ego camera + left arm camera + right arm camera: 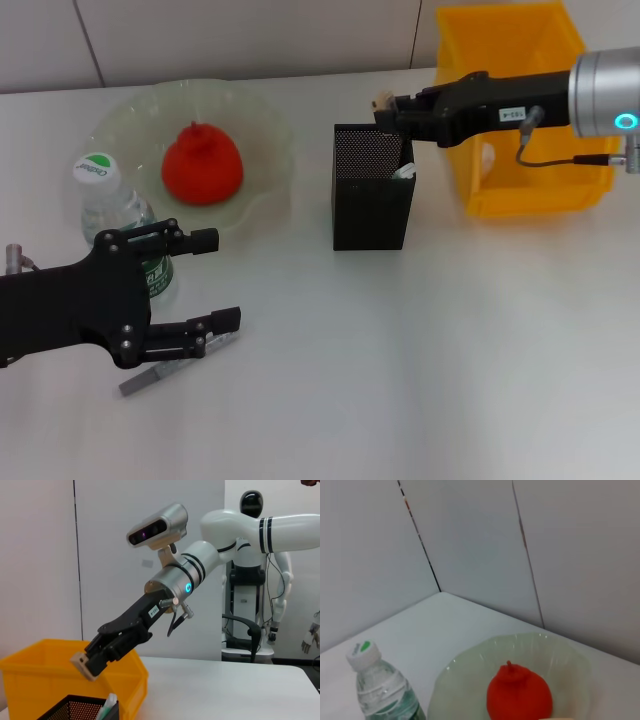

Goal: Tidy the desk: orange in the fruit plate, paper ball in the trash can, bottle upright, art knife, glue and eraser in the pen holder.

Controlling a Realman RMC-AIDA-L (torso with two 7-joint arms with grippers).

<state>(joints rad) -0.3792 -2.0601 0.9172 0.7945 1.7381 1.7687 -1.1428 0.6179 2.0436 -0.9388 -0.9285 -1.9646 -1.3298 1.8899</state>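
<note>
Only one arm is busy: the right gripper (pixel 385 112) hangs just over the back rim of the black mesh pen holder (pixel 371 205), pinching the small beige eraser (pixel 381 101) at its tip, so the drop looks to be almost straight down into the cup, where something white already pokes out. The left gripper (pixel 222 280) hangs well above the desk with its fingers spread wide around nothing, and the grey art knife (pixel 165 369) lies on the desk right under its lower finger, long axis running along that finger. The orange (pixel 202 165) rests in the fruit plate (pixel 262 125), the bottle (pixel 118 215) stands upright beside it with a green mark on its cap whose lettering I cannot read, and the yellow trash can (pixel 530 190) is behind the right arm.
</note>
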